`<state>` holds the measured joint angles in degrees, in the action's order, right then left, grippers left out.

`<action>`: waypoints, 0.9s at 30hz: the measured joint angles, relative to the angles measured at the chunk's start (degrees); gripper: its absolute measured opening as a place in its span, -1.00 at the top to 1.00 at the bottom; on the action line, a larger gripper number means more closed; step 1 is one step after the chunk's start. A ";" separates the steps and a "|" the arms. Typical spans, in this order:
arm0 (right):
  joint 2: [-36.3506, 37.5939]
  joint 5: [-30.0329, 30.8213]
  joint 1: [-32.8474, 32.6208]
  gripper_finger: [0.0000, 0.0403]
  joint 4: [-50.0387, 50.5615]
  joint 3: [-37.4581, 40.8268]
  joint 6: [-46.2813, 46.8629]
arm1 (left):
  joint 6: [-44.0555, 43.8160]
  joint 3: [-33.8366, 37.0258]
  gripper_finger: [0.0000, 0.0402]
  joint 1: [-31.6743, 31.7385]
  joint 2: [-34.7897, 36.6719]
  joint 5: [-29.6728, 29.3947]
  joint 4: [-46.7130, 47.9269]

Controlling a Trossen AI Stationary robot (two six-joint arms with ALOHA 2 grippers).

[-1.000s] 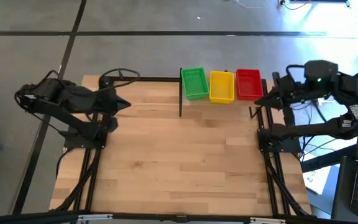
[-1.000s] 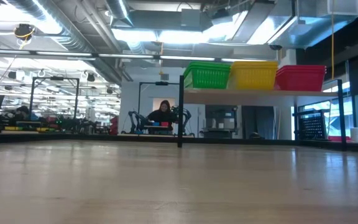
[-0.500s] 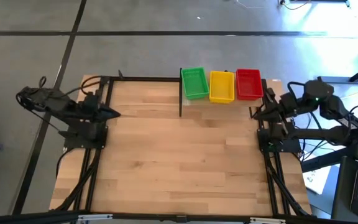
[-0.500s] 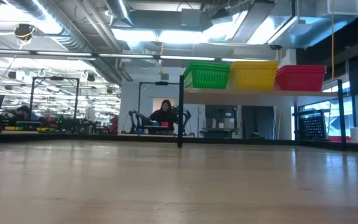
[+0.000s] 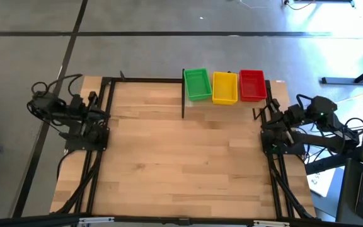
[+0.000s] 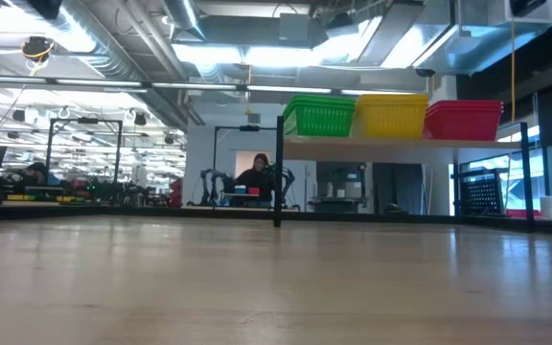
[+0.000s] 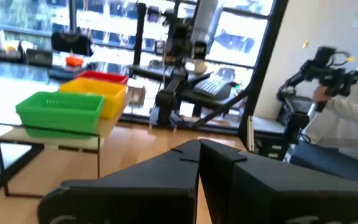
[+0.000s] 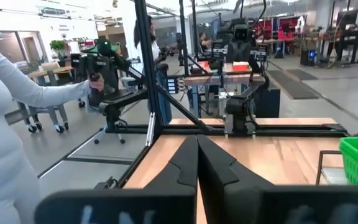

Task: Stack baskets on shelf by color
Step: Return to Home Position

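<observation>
Logging both arms folded at the wooden counter's (image 5: 181,164) sides; left hand (image 7: 199,144) and right hand (image 8: 197,140) have fingers together, empty. Green plastic mesh baskets (image 5: 197,84), yellow plastic mesh baskets (image 5: 225,87) and red plastic mesh baskets (image 5: 252,84) line the pale wooden shelf (image 6: 391,143) at the far edge, row running left-right, nearer my right arm.

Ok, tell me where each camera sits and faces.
High: overhead, straight down on the table; left arm, right arm at its edges.
Low: tabletop height, level toward the shelf; no arm shows.
Left wrist: faces the green baskets; left tool shut.
Right wrist: faces across the table; right tool shut.
High and low share the shelf.
</observation>
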<state>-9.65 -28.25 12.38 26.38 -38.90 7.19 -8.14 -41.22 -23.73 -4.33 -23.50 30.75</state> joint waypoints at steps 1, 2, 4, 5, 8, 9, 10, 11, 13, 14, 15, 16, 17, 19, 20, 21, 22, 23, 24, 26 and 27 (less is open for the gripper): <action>0.98 0.05 0.00 1.00 -0.18 0.99 -0.24 | 0.75 0.57 1.00 0.00 1.36 0.44 -0.01; 2.09 0.05 0.00 1.00 -0.47 1.92 -0.88 | 1.61 1.05 1.00 0.00 2.61 0.68 -0.09; 4.49 0.13 0.00 1.00 -2.12 3.75 -1.53 | 2.91 2.02 1.00 0.02 4.36 1.09 0.08; 5.74 0.15 0.00 1.00 -3.22 4.53 -1.77 | 3.08 2.10 1.00 0.02 4.05 1.25 -0.12; 9.47 0.19 0.01 1.00 -4.54 7.12 -3.61 | 4.84 1.39 1.00 0.02 4.14 2.39 1.32; 9.68 0.14 0.01 1.00 -4.75 7.84 -4.47 | 4.87 1.56 1.00 0.02 4.16 2.94 0.31; 9.42 0.21 0.00 1.00 -5.01 8.29 -4.85 | 4.54 2.12 1.00 0.03 4.16 3.04 0.37; 9.20 0.44 0.01 1.00 -4.79 8.86 -5.20 | 4.39 2.70 1.00 0.02 4.11 2.87 1.55; 8.77 1.61 0.02 1.00 -7.34 10.72 -6.46 | 4.38 3.85 1.00 0.02 4.06 2.64 0.21; 8.99 2.17 0.02 1.00 -9.13 12.27 -6.81 | 4.37 4.93 1.00 0.04 4.15 2.59 -1.69; 9.28 2.44 0.02 1.00 -11.01 13.95 -7.22 | 4.43 6.46 1.00 0.02 4.19 2.45 -3.09; 9.38 2.47 0.04 1.00 -14.09 15.67 -7.77 | 4.94 8.25 1.00 0.04 4.08 2.35 -3.97; 9.43 2.26 0.02 1.00 -17.33 17.37 -8.38 | 5.57 10.04 1.00 0.04 3.99 2.33 -4.90; 9.42 1.93 0.02 1.00 -22.95 20.93 -9.49 | 6.34 13.04 1.00 0.02 4.11 2.33 -10.07; 9.32 1.92 0.02 1.00 -25.04 22.72 -10.33 | 6.20 14.70 1.00 0.02 4.17 2.10 -12.41; 9.32 2.01 0.02 1.00 -26.84 24.58 -10.79 | 5.77 16.43 1.00 0.04 4.16 2.02 -13.61; 9.34 1.99 0.03 1.00 -28.35 26.21 -11.23 | 5.71 18.14 1.00 0.04 4.09 2.04 -14.33; 9.35 2.00 0.04 1.00 -29.77 27.64 -11.78 | 5.65 19.79 1.00 0.02 4.01 2.18 -15.78; 9.36 2.04 0.04 1.00 -31.26 29.10 -11.92 | 5.65 21.33 1.00 0.02 4.05 2.12 -18.35; 9.38 2.23 0.04 1.00 -33.19 31.71 -11.26 | 5.57 24.62 1.00 0.02 4.14 0.94 -23.31; 9.38 2.25 0.04 1.00 -34.15 32.91 -10.27 | 5.57 26.26 1.00 0.04 4.13 0.58 -24.74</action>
<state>-0.27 -26.00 12.43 -7.77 -5.99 -3.09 -2.57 -14.96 -23.68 -0.20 -22.92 6.01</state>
